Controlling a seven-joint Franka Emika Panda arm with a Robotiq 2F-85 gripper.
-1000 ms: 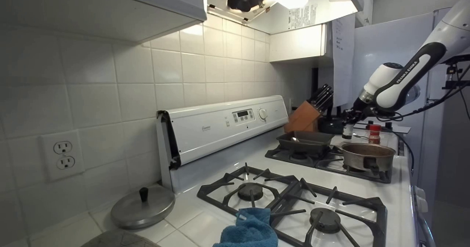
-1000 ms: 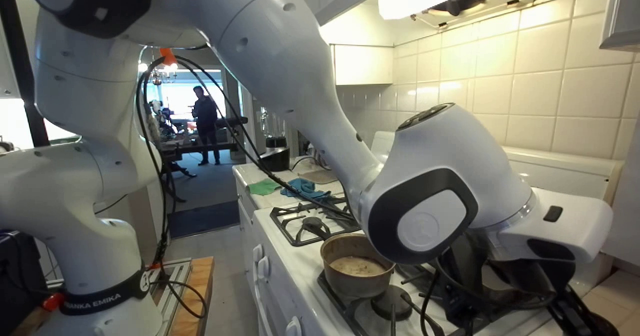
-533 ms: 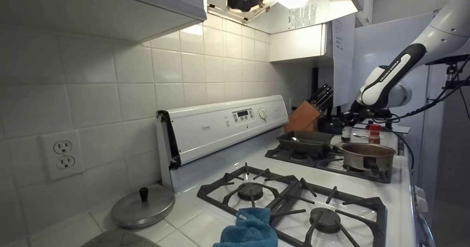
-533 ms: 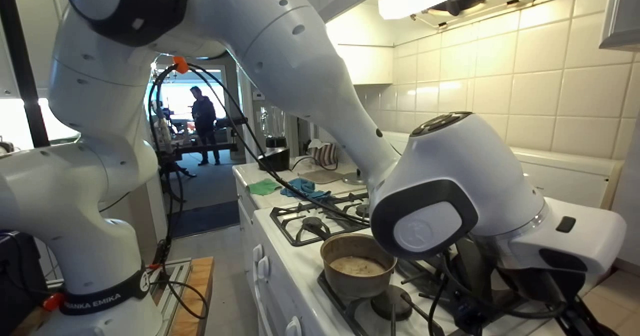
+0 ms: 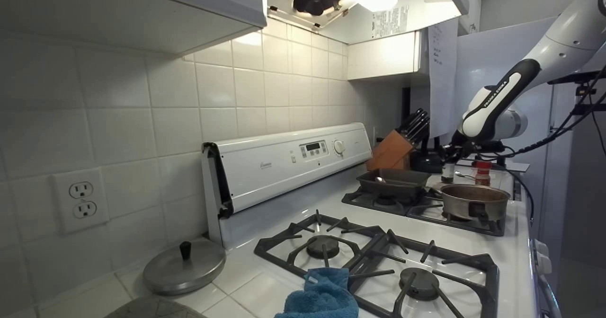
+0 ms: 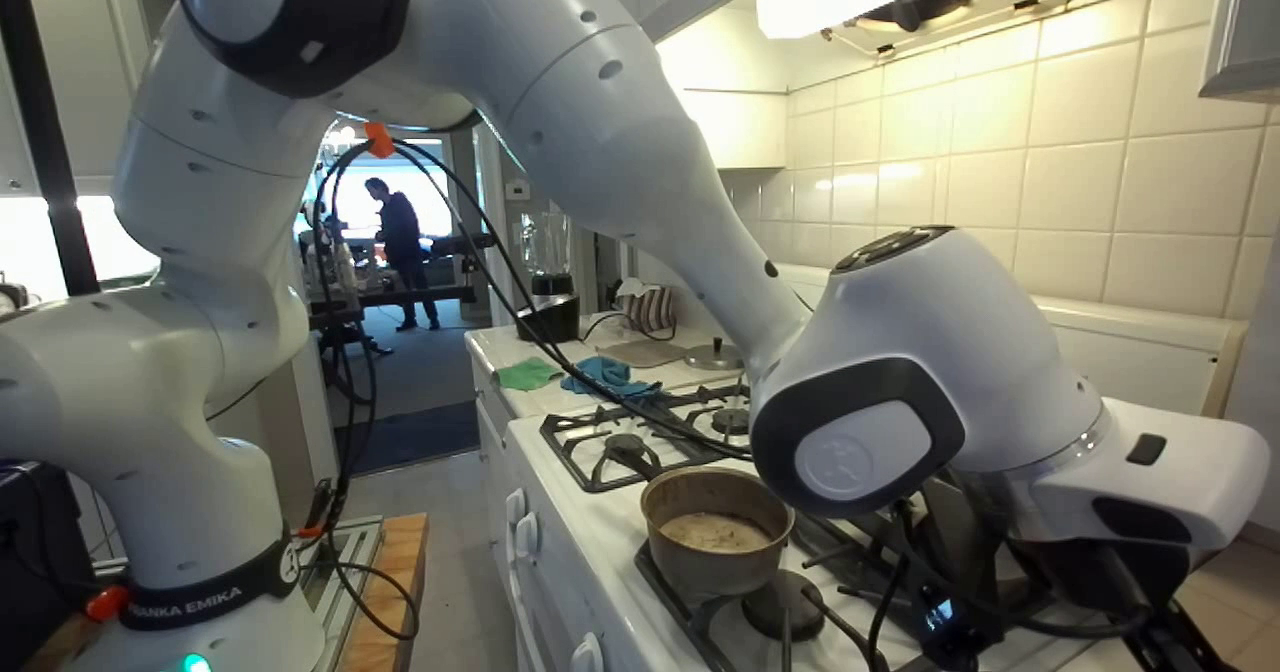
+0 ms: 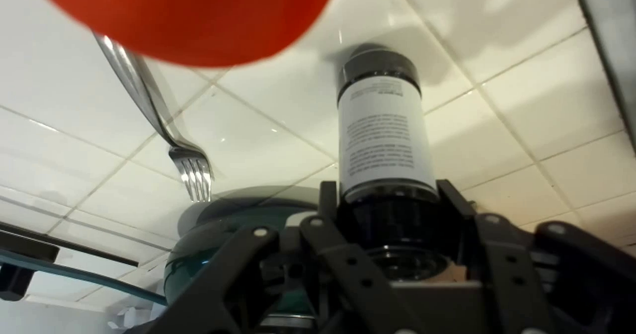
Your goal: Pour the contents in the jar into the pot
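Note:
A small jar [image 7: 385, 130] with a white printed label and dark ends sits between my gripper's fingers [image 7: 390, 200] in the wrist view. Both fingers close on its near dark end; its other end points down at the tiled counter. In an exterior view the jar [image 5: 448, 172] hangs below the gripper [image 5: 450, 157], roughly upright, behind the pot. I cannot tell whether its base touches the counter. The pot [image 5: 475, 203] stands on a burner; in an exterior view the pot [image 6: 690, 562] shows pale contents. There the arm hides the jar.
A red-capped shaker [image 5: 483, 172] stands close beside the jar; its red cap [image 7: 194, 21] fills the wrist view's top. A fork [image 7: 191, 167] and a green rounded object [image 7: 238, 224] are near. A dark loaf pan [image 5: 394, 183] and knife block [image 5: 392, 152] stand by the pot.
The arm has lowered slightly, and the jar has gone down with the gripper in an exterior view. Most of this came earlier; the last half second shows only slight motion. The pot has not moved.

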